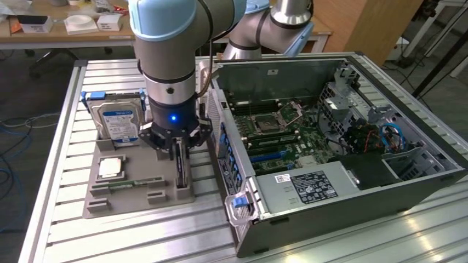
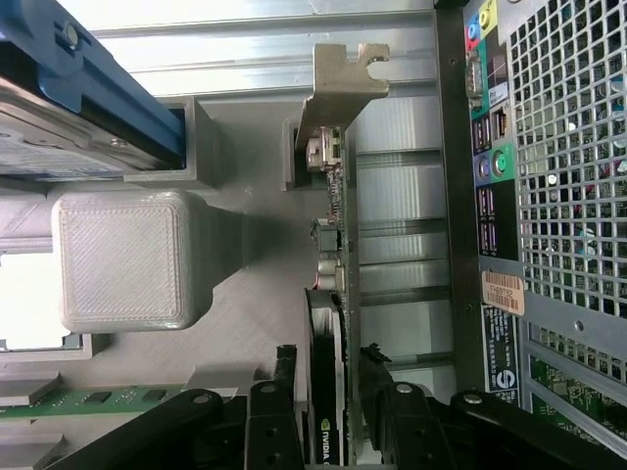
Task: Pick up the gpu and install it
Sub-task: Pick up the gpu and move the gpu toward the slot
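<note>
Graphics card [image 1: 181, 176] [image 2: 338, 196] stands on edge in a gray tray [image 1: 139, 198] on the surface [image 1: 109, 241], beside the open computer case [image 1: 329, 193]. The hand [image 1: 177, 156] [image 2: 331, 392] straddles it, spread, with narrow gaps showing.

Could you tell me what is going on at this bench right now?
A robot arm's gripper is down over the gpu, which stands on edge in a slot of the grey holder tray, beside the open computer case. The card has not yet been lifted out, so it is not in the case. A hard drive stands in the same tray.
</note>
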